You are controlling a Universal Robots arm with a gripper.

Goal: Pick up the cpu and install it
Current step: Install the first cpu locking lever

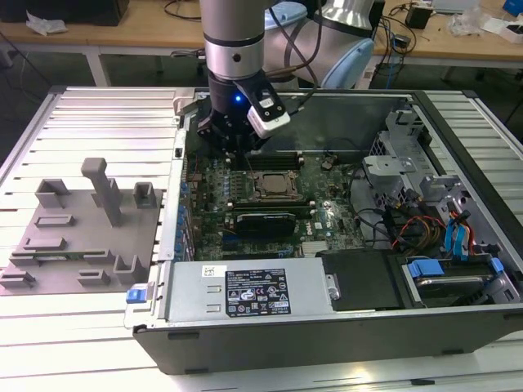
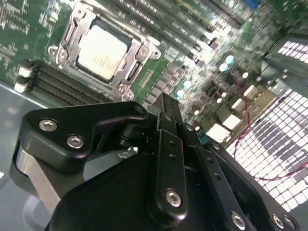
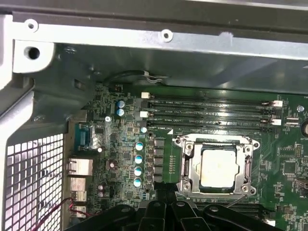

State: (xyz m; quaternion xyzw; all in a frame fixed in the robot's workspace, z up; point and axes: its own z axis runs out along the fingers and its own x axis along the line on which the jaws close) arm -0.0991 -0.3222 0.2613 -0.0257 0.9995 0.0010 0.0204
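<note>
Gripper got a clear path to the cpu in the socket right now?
Probably yes: the gripper hangs close to the socket, and the cpu lies bare on top, nothing over it.

Robotics lab: open computer case (image 1: pixel 327 347) on slotted metal table (image 1: pixel 90 114), cluttered workbenches (image 1: pixel 139 37) behind

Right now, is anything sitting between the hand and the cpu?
Nothing visible does. In the first wrist view the cpu sits inside the socket frame with its metal top uncovered. The hand hangs above the motherboard just beside that frame, with only low board parts between them.
</note>
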